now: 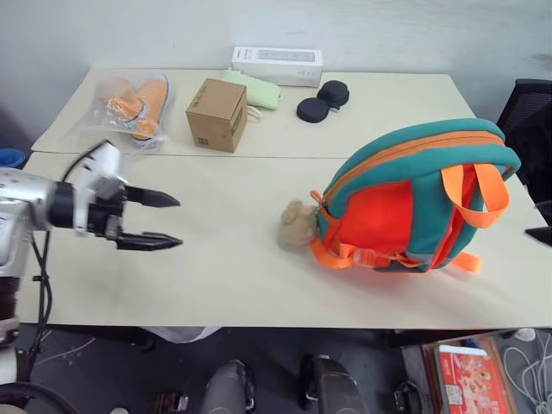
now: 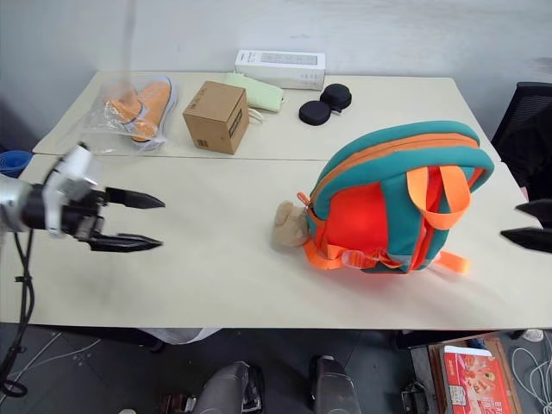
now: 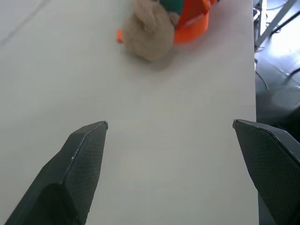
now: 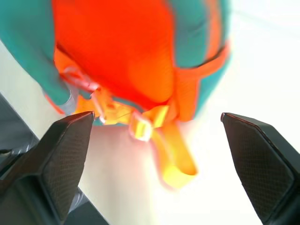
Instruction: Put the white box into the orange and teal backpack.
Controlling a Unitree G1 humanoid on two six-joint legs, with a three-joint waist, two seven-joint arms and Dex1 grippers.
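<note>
Surface: 2 pale tables (image 1: 224, 276) pushed together against a light wall.
Orange and teal backpack (image 1: 414, 198): lying on the near table, right of centre, strap side up, orange straps looped over it.
Plush bear (image 1: 296, 226): tan, touching the backpack's left lower corner, resting on the table.
White box: on the far table, at the far edge (a sharp-edged carton (image 1: 277, 65) with grey print).
Far table: brown cardboard cube (image 1: 216, 114), bagged orange slippers (image 1: 134, 103), pale green pouch (image 1: 256, 89), 2 black round cases (image 1: 322, 101).
Left gripper (image 1: 155, 221): released, fingers spread wide, empty, above the near table's left part, well apart from the bear.
Right gripper (image 2: 528, 225): released, fingers wide, empty, at the right edge just beside the backpack's straps.
</note>
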